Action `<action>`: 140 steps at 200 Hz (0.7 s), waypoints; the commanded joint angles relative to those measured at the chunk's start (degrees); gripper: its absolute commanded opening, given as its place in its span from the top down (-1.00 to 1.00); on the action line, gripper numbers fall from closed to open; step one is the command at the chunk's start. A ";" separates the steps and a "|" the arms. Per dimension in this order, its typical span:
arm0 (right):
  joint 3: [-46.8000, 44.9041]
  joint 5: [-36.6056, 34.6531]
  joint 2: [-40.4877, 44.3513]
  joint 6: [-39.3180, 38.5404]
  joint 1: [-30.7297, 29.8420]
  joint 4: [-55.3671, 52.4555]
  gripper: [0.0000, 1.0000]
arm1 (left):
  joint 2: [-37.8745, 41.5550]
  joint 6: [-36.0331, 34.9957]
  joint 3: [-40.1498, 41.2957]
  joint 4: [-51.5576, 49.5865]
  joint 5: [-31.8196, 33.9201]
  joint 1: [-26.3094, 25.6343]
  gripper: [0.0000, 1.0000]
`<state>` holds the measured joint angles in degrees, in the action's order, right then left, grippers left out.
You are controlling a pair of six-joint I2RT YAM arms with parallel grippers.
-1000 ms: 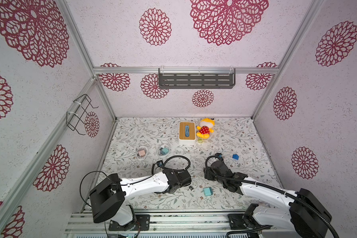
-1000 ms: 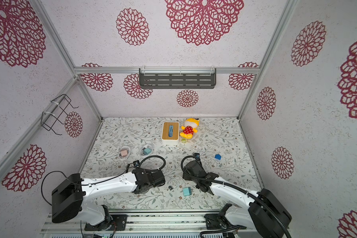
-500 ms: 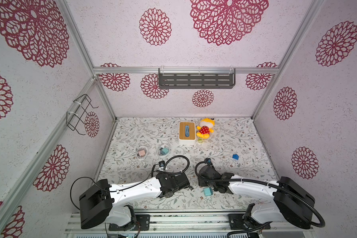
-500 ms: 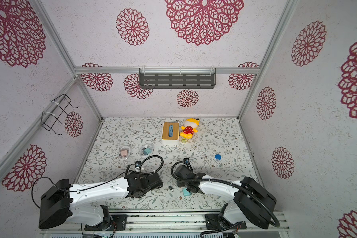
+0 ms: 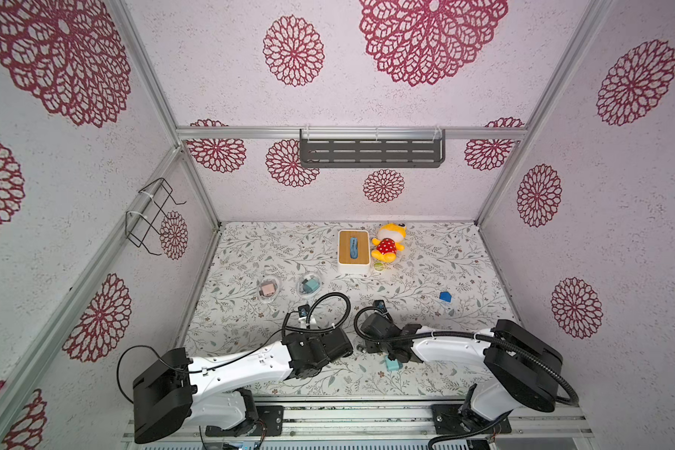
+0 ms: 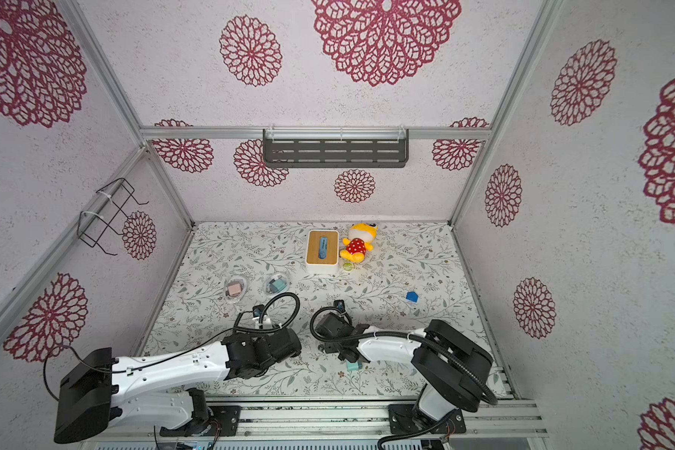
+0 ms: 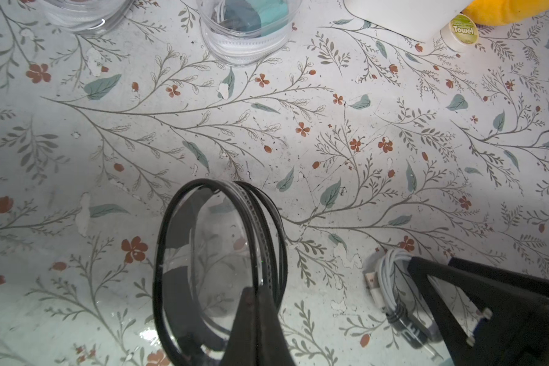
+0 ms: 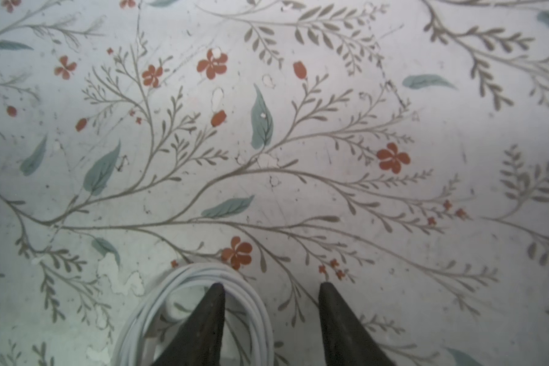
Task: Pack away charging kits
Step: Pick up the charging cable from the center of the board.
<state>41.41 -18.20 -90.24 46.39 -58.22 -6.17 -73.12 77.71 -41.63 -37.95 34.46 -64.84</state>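
Note:
My left gripper (image 7: pixel 255 290) is shut on the black zipper rim of a clear round pouch (image 7: pixel 216 247), which it holds open just above the table. A coiled white cable (image 8: pixel 200 271) lies on the table beside the pouch, seen in the left wrist view as the cable (image 7: pixel 390 285). My right gripper (image 8: pixel 271 285) is open over it, one finger inside the coil and the other outside. A loose teal adapter (image 5: pixel 393 365) sits near the front, partly under the right arm. At the left, two more clear pouches hold a pink adapter (image 5: pixel 267 289) and a teal adapter (image 5: pixel 310 285).
A white box with a wooden lid (image 5: pixel 353 251) stands at the back, with a yellow plush toy (image 5: pixel 386 243) and a small green-topped tube (image 5: pixel 378 266) beside it. A dark blue block (image 5: pixel 445 297) lies at the right. Both wrists sit close together near the front middle.
My right arm has swung left and down onto the cable coil, and its jaws have narrowed. My left arm has drawn slightly toward the front, still holding the pouch.

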 commanded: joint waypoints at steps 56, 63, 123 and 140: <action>-0.54 1.57 -1.09 2.34 -1.54 -1.92 0.29 | 1.54 -0.37 -0.07 1.95 0.36 -0.38 1.00; -0.53 1.26 -0.38 2.47 -1.82 -2.48 0.29 | 1.49 -0.31 -0.20 1.68 0.46 -0.42 1.00; -1.32 0.29 1.54 3.44 -3.44 -3.00 0.13 | 1.96 0.69 -0.32 0.30 1.04 -0.37 1.00; -0.83 -0.50 -0.10 3.60 -3.40 -3.42 0.12 | 2.40 0.71 -0.12 0.45 1.05 -0.38 1.00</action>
<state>40.27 -18.04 -88.82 48.21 -61.34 -6.20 -71.94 77.76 -41.41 -36.91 34.13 -64.84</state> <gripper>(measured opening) 0.437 0.038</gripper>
